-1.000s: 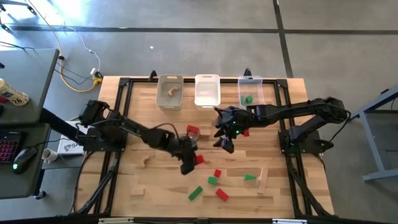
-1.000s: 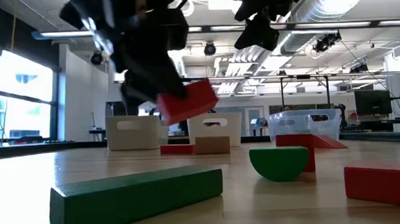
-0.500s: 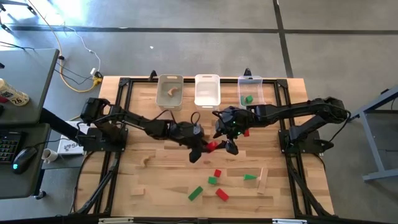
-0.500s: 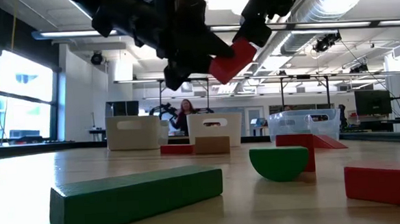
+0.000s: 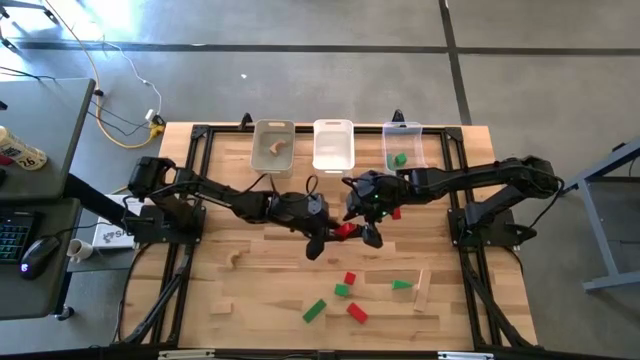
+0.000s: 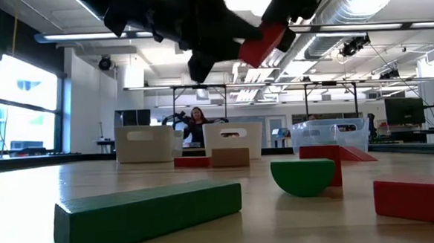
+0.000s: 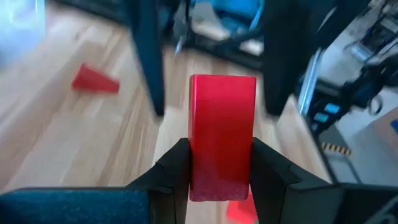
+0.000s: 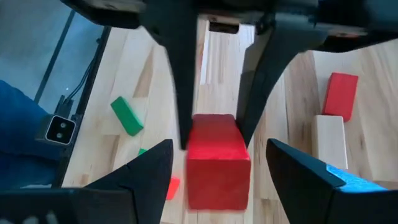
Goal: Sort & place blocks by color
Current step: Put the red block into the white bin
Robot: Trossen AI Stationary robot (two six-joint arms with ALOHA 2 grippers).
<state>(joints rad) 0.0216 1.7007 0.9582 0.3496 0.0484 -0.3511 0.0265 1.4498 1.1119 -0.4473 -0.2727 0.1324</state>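
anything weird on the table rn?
Nothing spilled or damaged. Only oddity: the left gripper holds a red block in mid-air between the right gripper's open fingers, like a hand-over. Loose blocks remain unsorted.

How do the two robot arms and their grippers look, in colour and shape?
Both arms are black and jointed. The left gripper has two dark, tapering fingers. The right gripper has two broad, dark, wedge-shaped fingers. A thin black cable loops above the left arm.

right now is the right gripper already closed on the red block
No, the right gripper is open around the red block, which the left gripper holds.
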